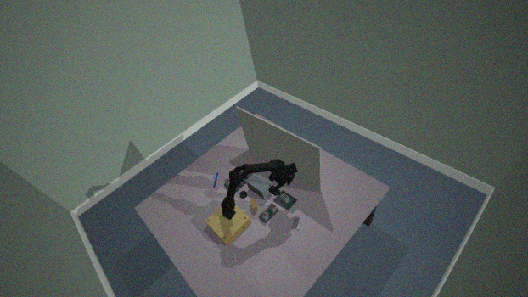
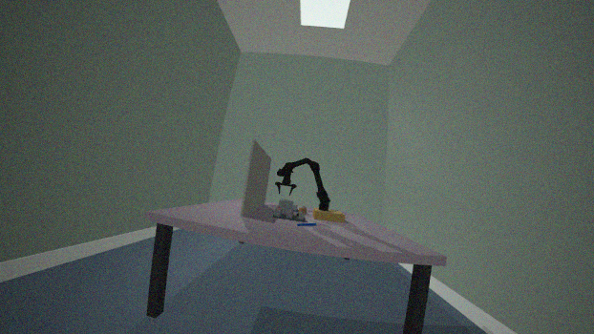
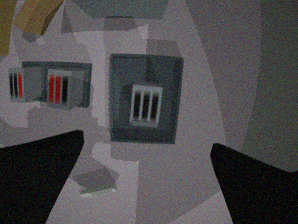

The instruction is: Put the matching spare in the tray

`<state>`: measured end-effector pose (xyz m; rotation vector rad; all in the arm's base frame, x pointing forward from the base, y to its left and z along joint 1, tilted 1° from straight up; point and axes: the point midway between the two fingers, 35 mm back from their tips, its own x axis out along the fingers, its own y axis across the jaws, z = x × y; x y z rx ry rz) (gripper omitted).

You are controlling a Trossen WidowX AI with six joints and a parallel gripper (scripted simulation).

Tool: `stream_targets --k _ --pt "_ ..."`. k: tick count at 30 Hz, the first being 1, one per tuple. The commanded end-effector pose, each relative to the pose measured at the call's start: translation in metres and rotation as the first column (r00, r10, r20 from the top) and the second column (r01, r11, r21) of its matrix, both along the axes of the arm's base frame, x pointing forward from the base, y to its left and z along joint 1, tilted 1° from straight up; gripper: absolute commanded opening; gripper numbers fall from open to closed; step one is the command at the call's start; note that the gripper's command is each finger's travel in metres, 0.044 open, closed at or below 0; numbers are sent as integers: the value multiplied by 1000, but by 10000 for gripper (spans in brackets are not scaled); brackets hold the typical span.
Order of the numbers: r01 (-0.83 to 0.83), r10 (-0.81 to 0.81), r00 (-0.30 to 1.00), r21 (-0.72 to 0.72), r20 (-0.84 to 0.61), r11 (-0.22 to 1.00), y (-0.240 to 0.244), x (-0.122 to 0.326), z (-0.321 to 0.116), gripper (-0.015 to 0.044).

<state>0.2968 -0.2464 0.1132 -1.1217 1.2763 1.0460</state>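
Note:
The grey spare with three black bars [image 3: 145, 106] [image 1: 285, 198] lies inside the dark tray [image 3: 120, 132] [image 1: 289, 206], near its middle in the wrist view. My gripper [image 3: 149, 144] [image 2: 285, 194] is wide open and empty, hanging above the tray and apart from the spare. Two other grey spares sit in a dark holder [image 3: 45, 64] left of the tray: one with two red bars and a black one [image 3: 59, 89], one with black bars and one red [image 3: 16, 85]. A grey sloped block [image 1: 260, 187] [image 3: 120, 7] stands behind. No printed code is readable.
A tall panel [image 1: 280, 144] [image 2: 256, 181] stands beyond the tray. An orange block [image 1: 254, 206] [image 3: 40, 15] and a dark round thing [image 1: 243, 194] lie near the yellow base [image 1: 238, 222] [image 2: 329, 216]. A blue stick [image 1: 216, 180] [image 2: 307, 224] lies farther off.

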Motion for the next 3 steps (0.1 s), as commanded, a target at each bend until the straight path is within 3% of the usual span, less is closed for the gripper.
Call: stream_targets --k 1,3 --pt "0 0 1000 -3 3 1000 0 0 1 440" --pt "0 0 1000 -3 3 1000 0 0 1 440"
